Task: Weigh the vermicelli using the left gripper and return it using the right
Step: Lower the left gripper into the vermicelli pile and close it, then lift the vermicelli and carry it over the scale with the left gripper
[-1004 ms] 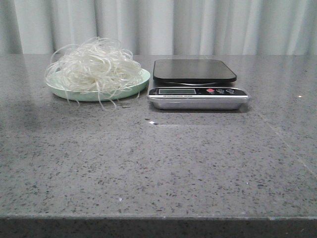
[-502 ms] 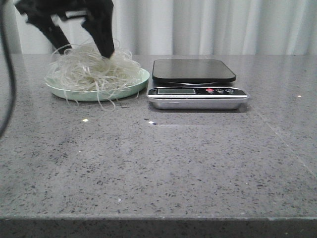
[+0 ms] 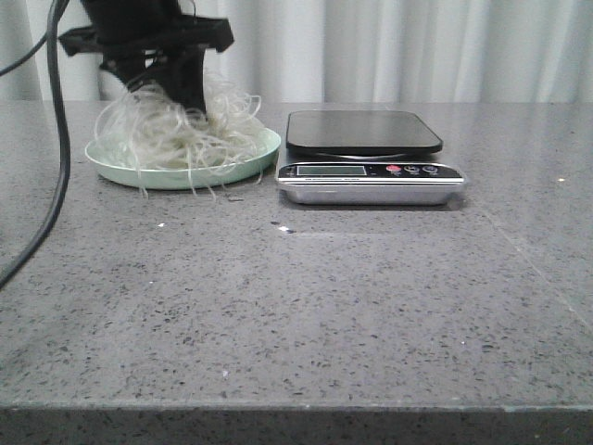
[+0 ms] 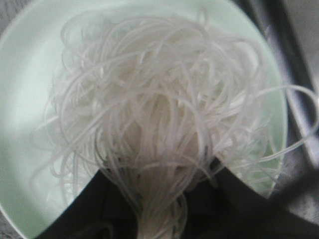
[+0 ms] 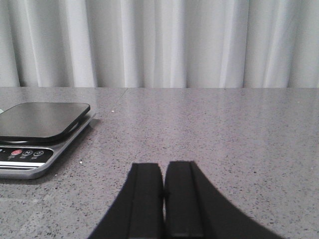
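The vermicelli (image 3: 176, 130), a fluffy tangle of thin white strands, lies on the pale green plate (image 3: 246, 163) at the back left. My left gripper (image 3: 181, 93), a black claw with a thick cable, comes down from above and is shut on the vermicelli. In the left wrist view a bunch of strands (image 4: 159, 149) is pinched between the black fingers (image 4: 224, 199) over the plate (image 4: 25, 89). My right gripper (image 5: 163, 179) is shut and empty, low over the table, right of the scale (image 5: 35, 129). It is out of the front view.
A kitchen scale (image 3: 366, 153) with a black platform and a silver base stands right next to the plate. A white curtain hangs behind the grey speckled table (image 3: 324, 306). The left arm's black cable (image 3: 57, 139) hangs down at the far left.
My left gripper has come lower into the vermicelli and closed on it. The strands are bunched up and pulled towards the fingers. The scale and plate have not moved.
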Motion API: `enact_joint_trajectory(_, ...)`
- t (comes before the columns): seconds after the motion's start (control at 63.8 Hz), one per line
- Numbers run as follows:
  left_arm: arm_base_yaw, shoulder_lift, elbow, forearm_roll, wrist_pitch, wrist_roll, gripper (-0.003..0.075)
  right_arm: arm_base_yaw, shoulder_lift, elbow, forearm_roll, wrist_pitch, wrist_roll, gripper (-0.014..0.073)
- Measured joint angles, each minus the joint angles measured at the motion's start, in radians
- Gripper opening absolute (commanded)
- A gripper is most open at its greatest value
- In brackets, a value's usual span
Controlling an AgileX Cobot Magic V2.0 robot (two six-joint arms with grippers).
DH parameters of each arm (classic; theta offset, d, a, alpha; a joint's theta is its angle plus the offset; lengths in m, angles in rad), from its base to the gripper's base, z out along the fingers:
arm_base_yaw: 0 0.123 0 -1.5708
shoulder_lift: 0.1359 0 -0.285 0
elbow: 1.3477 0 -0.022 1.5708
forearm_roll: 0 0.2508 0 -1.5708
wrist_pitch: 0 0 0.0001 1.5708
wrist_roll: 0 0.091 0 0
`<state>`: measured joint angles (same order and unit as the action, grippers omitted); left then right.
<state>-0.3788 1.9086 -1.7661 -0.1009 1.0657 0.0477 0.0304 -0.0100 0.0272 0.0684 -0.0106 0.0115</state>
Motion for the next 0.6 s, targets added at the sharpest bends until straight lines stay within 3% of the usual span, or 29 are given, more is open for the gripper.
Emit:
enact_joint_trajectory(0.173, -0.027, 0.004, -0.186, -0.048, 0.018, 0.0, 0.0127, 0.0, 0.0, 0.0, 0.0, 0.0, 0.0, 0.0181)
enact_joint_trajectory(0.424, -0.171, 0.056, -0.374, -0.089, -0.03, 0.008, 0.013, 0.0, 0.0, 0.0, 0.0, 0.0, 0.0, 0.0181)
enact_joint_trajectory(0.596, -0.22, 0.158, -0.401, -0.074, -0.032, 0.008, 0.0246, 0.0, 0.0, 0.0, 0.0, 0.0, 0.0, 0.0181)
